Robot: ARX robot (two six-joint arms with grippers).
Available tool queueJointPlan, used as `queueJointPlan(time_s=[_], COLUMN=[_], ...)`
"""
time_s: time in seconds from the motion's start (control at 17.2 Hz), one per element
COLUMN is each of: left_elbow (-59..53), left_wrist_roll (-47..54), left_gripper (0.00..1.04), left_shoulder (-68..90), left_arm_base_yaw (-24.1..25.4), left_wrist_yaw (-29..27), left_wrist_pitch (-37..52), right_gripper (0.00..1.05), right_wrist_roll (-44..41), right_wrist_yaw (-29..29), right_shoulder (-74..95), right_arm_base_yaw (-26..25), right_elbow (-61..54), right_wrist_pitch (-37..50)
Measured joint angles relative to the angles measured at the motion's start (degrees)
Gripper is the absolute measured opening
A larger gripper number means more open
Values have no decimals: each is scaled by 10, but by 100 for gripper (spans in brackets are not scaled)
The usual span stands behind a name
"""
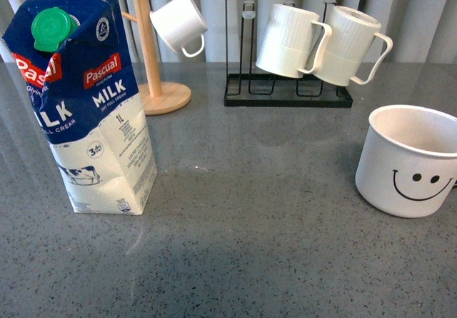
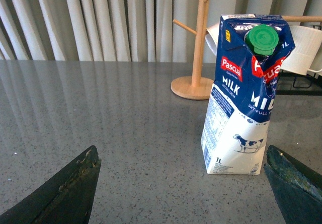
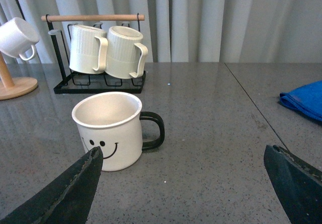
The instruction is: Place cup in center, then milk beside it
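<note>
Cup [image 1: 407, 162] white, black smiley; milk [image 1: 82, 103] blue-and-white, green-capped.

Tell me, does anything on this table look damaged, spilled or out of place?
The tall blue-and-white milk carton looks battered: its top is crumpled around the green cap and its sides are creased. No liquid shows on the grey table. The white smiley-face mug stands upright.

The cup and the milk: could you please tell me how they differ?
The milk is tall and boxy; the cup is squat and round. The milk is blue and white with a green cap; the cup is white with a black smiley and handle. The milk is capped, the cup open-topped. Both stand upright on the grey table.
</note>
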Motion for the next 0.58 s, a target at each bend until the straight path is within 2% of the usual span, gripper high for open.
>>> queueJointPlan(time_s=[0.58], left_elbow=[0], left_wrist_roll=[0], left_gripper=[98], left_shoulder=[0], left_arm_base_yaw=[0], left_wrist_yaw=[0], left_wrist_pitch=[0], right_gripper=[98], right_wrist_roll=[0], right_wrist_yaw=[0], right_shoulder=[0], right_arm_base_yaw=[0], right_elbow=[0], right_wrist_pitch=[0])
